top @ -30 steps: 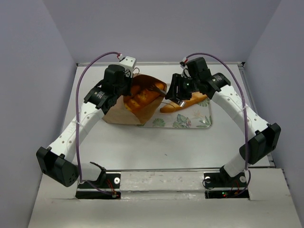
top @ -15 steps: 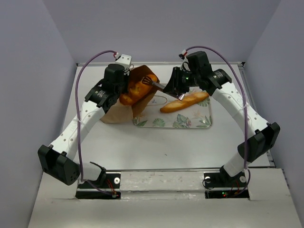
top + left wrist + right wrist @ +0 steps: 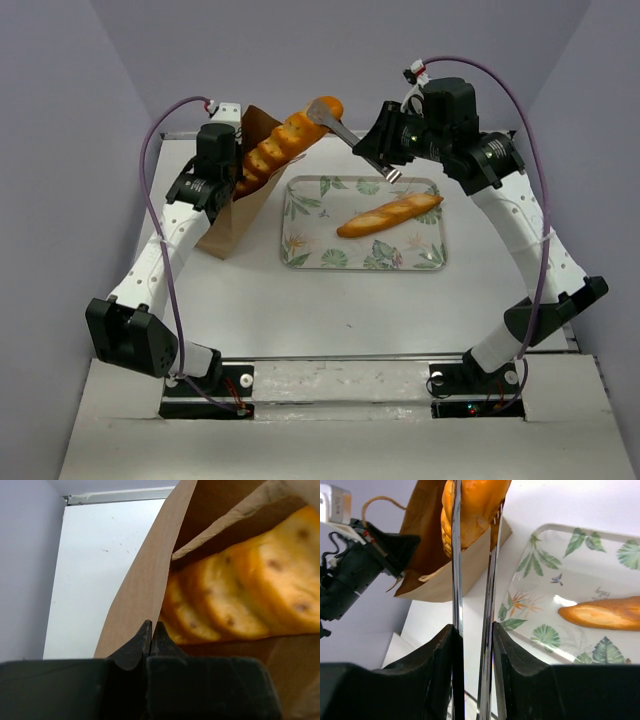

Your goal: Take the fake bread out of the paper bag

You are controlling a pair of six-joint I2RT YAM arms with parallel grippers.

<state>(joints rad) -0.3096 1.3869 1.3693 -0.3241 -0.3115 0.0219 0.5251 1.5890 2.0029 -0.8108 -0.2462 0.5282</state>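
The long scored loaf (image 3: 285,140) stuck out of the mouth of the brown paper bag (image 3: 232,215), slanting up to the right with its lower part inside. A pair of metal tongs (image 3: 340,128) pinched its upper end, and the right gripper (image 3: 472,630) squeezed the tongs between its jaws. The left gripper (image 3: 151,630) had its jaws pressed together on the bag's edge. A slimmer loaf (image 3: 390,213) lay on the leaf-patterned tray (image 3: 300,250) beside the bag, on the white table (image 3: 350,300)
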